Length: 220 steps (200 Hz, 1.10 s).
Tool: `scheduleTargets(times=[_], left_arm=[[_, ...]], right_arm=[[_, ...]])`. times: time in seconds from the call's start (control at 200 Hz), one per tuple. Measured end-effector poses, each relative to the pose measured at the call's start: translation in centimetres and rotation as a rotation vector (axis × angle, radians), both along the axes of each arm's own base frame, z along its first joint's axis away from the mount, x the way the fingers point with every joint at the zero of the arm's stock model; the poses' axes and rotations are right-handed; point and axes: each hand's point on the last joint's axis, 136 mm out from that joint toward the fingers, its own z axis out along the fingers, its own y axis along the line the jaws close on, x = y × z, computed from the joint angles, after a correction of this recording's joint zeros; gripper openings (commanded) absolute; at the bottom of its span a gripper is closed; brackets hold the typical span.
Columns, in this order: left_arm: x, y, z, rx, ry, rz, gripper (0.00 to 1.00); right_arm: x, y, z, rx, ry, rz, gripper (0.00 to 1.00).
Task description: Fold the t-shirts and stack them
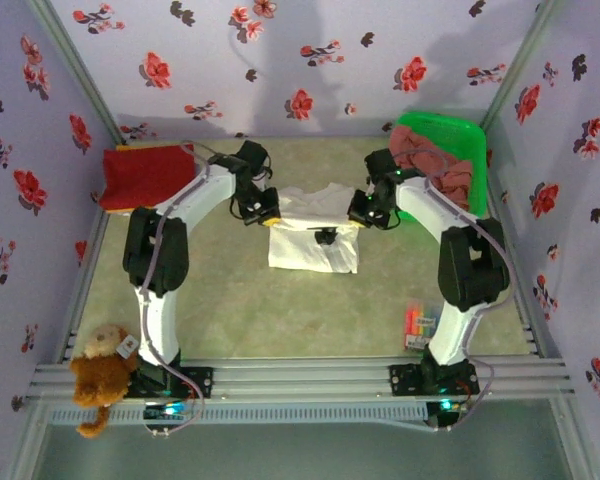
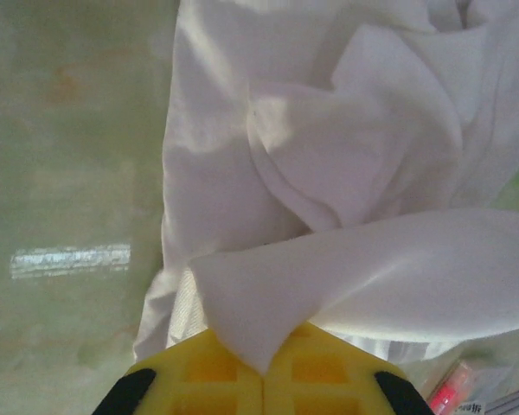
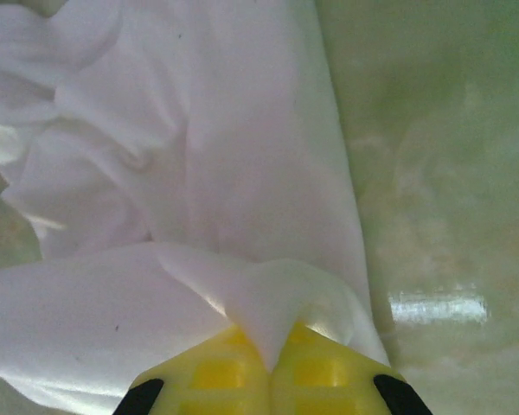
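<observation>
A white t-shirt (image 1: 313, 243) with a black printed mark hangs between my two grippers over the middle of the table, its lower part resting on the surface. My left gripper (image 1: 267, 214) is shut on its left corner, and a point of white cloth (image 2: 259, 333) is pinched between the yellow fingers (image 2: 199, 372). My right gripper (image 1: 361, 214) is shut on the opposite corner, white cloth (image 3: 268, 320) wedged between its yellow fingers (image 3: 324, 376). A folded red t-shirt (image 1: 146, 176) lies at the back left. Dusty-pink t-shirts (image 1: 435, 163) are heaped in the basket.
A green plastic basket (image 1: 450, 135) stands at the back right. A brown teddy bear (image 1: 98, 371) sits at the near left corner on the rail. A small colourful pack (image 1: 421, 326) lies near the right arm's base. Floral walls enclose the table.
</observation>
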Motion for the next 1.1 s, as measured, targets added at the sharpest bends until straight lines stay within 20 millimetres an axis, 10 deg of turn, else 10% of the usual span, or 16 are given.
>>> scheduleTargets(times=[0.46,0.815,0.945,1.1], left_arm=[[5.7,-0.3,0.9,-0.042,-0.072,0.069,0.00],[5.9,-0.2,0.9,-0.048,-0.080,0.077,0.00],[2.0,0.8,0.7,-0.050,-0.059,0.074,0.00],[-6.0,1.7,1.1,-0.063,-0.044,0.057,0.00]], right_arm=[[5.3,0.2,-0.4,-0.012,-0.070,-0.005,0.00],[6.0,0.2,1.3,-0.004,-0.116,-0.016,0.00],[2.9,0.3,2.7,0.014,-0.123,-0.003,0.00],[-6.1,0.3,2.4,0.008,-0.064,0.064,0.00]])
